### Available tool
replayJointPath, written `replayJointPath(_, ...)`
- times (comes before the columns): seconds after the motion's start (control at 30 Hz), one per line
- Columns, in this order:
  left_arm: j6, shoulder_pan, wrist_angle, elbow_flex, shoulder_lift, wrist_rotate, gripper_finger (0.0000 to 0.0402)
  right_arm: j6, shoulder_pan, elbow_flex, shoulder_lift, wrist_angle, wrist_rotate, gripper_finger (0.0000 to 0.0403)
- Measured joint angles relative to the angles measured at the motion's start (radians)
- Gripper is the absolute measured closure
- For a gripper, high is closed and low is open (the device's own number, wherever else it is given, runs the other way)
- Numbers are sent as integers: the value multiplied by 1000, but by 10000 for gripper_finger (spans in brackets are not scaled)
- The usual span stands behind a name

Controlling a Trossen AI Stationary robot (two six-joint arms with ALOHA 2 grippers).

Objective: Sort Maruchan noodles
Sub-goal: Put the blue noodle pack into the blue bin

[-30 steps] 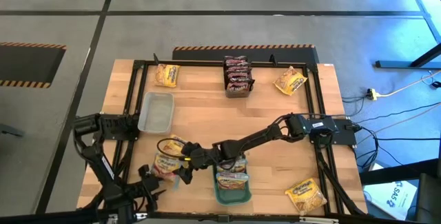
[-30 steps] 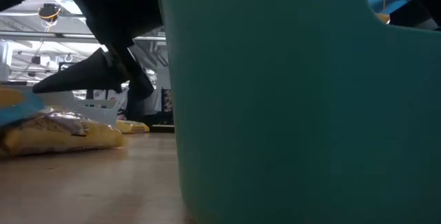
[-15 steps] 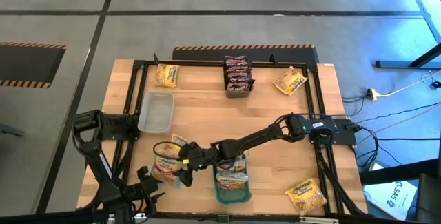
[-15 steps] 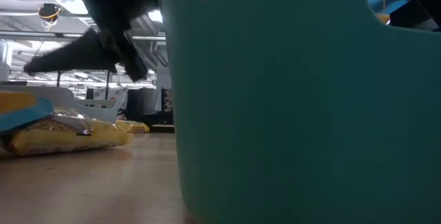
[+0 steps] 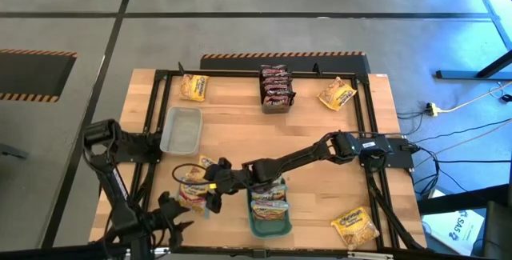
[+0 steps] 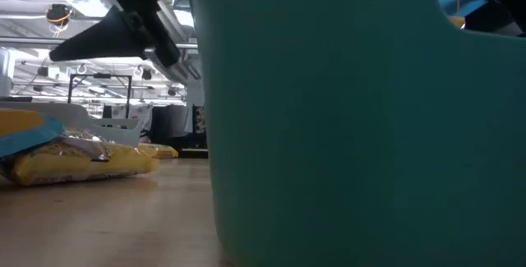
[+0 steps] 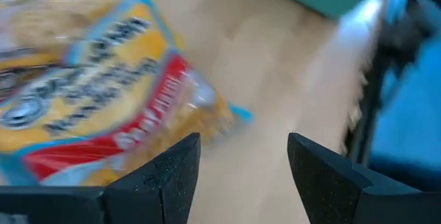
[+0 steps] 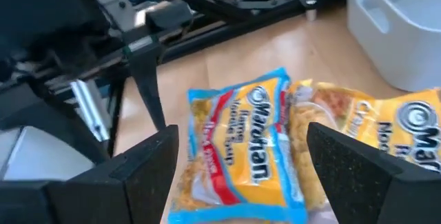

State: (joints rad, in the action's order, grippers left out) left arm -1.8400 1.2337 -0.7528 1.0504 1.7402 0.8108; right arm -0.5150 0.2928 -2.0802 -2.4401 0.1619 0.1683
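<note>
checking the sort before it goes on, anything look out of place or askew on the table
Mostly the loose yellow packets left of the teal tray: they overlap in an untidy heap. The right gripper hovers open over them, the left gripper open beside. The clear tub is empty. Nothing looks torn or spilled.

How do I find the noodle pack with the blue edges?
Look at the green tray at the table's near edge. Just left of it lies a small pile of yellow noodle packs, below the right gripper. The one you want is the pack with a blue border and a red stripe.
</note>
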Motion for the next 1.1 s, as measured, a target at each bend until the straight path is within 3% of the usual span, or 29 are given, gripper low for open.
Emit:
replayJointPath(0.13, -181, -34, -110, 0, 9, -14, 189, -1, 0, 14, 0, -13, 24, 100)
replayJointPath(0.23, -213, -68, -127, -5, 40, -38, 189, -1, -5, 36, 0, -52, 22, 100)
replayJointPath(0.4, 4, -94, -12, -3, 68, -110, 189, -8, -5, 46, 0, -55, 0, 100)
replayJointPath(0.57, 141, -49, 74, -6, 75, -37, 189, -26, -5, 46, 0, -55, -42, 100)
replayJointPath(0.8, 212, -9, 96, -6, 112, 16, 189, -86, -5, 46, 0, 15, -99, 100)
replayJointPath(1.0, 298, 10, 14, -4, 21, -216, 189, -153, -5, 46, 0, 30, -220, 100)
replayJointPath(1.1, 294, 24, 0, -8, -38, -229, 189, -185, -5, 46, 0, 19, -240, 100)
